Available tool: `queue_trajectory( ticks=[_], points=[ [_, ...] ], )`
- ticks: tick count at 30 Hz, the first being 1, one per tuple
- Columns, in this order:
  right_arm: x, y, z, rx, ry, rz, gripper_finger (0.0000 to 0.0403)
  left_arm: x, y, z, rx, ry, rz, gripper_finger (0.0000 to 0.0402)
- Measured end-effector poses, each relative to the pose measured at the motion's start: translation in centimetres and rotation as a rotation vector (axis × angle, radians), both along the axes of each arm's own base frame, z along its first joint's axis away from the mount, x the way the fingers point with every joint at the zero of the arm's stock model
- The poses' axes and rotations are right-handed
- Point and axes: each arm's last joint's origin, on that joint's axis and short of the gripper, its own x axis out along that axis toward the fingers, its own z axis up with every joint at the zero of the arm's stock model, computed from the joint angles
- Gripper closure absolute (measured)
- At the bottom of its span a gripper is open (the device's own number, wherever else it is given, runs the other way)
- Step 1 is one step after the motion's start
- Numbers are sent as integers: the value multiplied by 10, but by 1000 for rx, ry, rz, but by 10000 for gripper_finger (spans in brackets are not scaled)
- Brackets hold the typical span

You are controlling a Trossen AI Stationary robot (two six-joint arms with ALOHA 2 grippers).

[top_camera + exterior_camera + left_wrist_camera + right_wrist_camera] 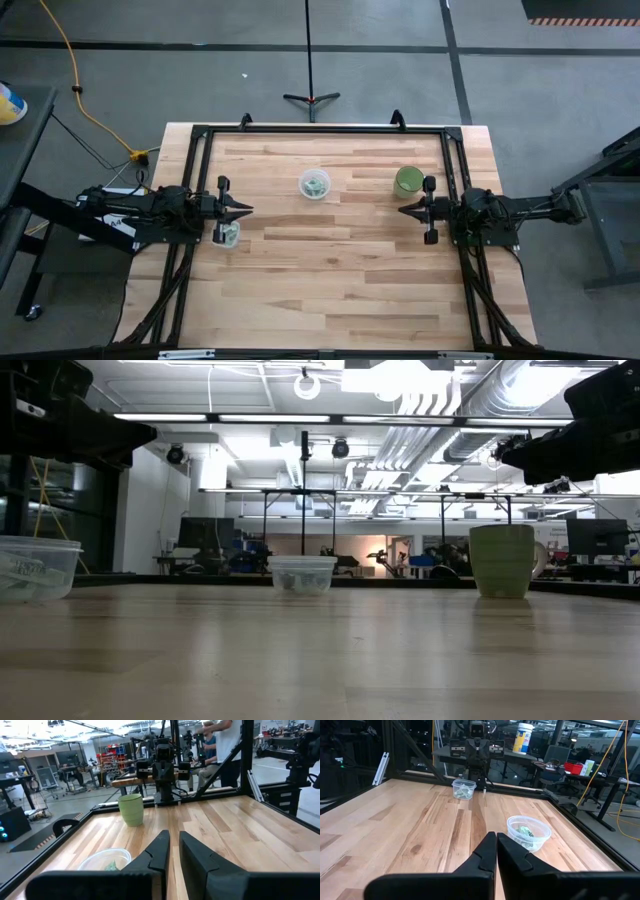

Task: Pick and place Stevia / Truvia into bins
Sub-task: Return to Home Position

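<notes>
Two clear cups stand upright on the table. One (314,184) is in the middle toward the far edge, and green-and-white sachets (524,831) lie inside it. The other (229,234) stands just beside my left gripper (246,210) on its near side and also holds sachets (111,866). I see no sachet lying loose on the wood. My left gripper hovers at the table's left side, fingers (161,851) together but for a narrow slit, holding nothing. My right gripper (402,209) hovers at the right side, shut (495,840) and empty.
A solid green cup (408,181) stands just on the far side of my right gripper, also seen as the green cup (503,560) in the low view. A black frame (320,129) runs round the table's edges. Bare wood (330,280) fills the near half. A person (222,740) stands beyond the right side.
</notes>
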Motion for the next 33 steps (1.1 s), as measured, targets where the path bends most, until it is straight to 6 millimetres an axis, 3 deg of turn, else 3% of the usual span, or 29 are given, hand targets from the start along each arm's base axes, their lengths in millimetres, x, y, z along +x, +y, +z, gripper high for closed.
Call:
queue_trajectory(
  ticks=[33],
  points=[
    [0, 0, 0, 0, 0, 0, 400, 0, 0, 0, 0, 1, 0, 323]
  ],
)
